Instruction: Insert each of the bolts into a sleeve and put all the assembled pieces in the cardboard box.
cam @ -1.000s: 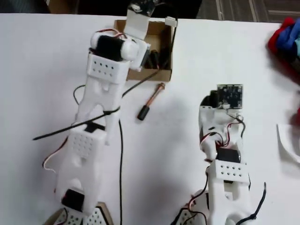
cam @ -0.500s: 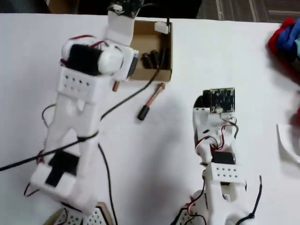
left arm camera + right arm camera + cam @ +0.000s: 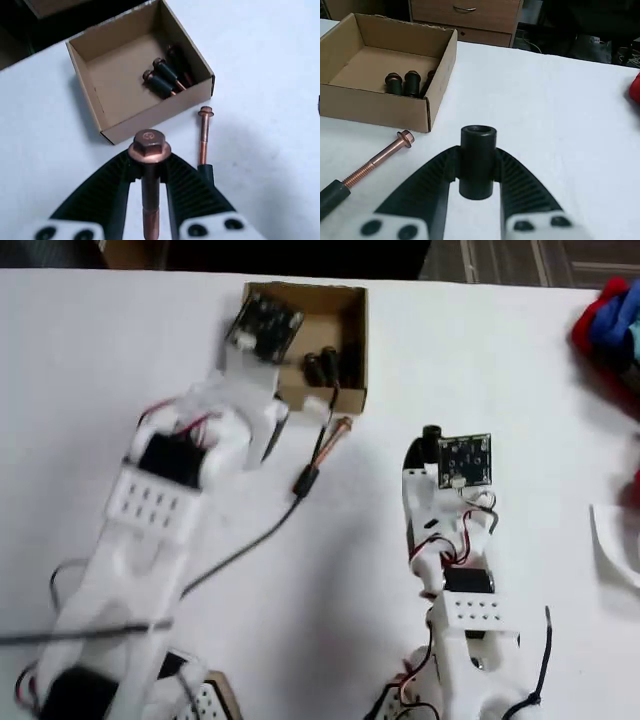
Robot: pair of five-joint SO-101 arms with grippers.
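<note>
My left gripper (image 3: 149, 165) is shut on a copper bolt (image 3: 149, 200), whose hex head points up, with the cardboard box (image 3: 155, 117) just ahead. The box (image 3: 355, 345) holds assembled bolt-and-sleeve pieces (image 3: 162, 80), also seen from the right (image 3: 402, 82). In front of the box a bolt with a black sleeve on its tip (image 3: 320, 455) lies on the table. My right gripper (image 3: 476, 160) is shut on an upright black sleeve (image 3: 476, 170). It stands right of that lying bolt (image 3: 375, 160), with the sleeve (image 3: 432, 432) showing at the arm's tip from above.
A black cable (image 3: 250, 545) from the left arm trails across the table near the lying bolt. Red and blue cloth (image 3: 608, 325) and a white object (image 3: 615, 545) sit at the right edge. Wooden drawers (image 3: 465, 15) stand behind the table.
The left arm has pulled back from over the box toward the near left and now sits in front of it. The right arm has shifted slightly left.
</note>
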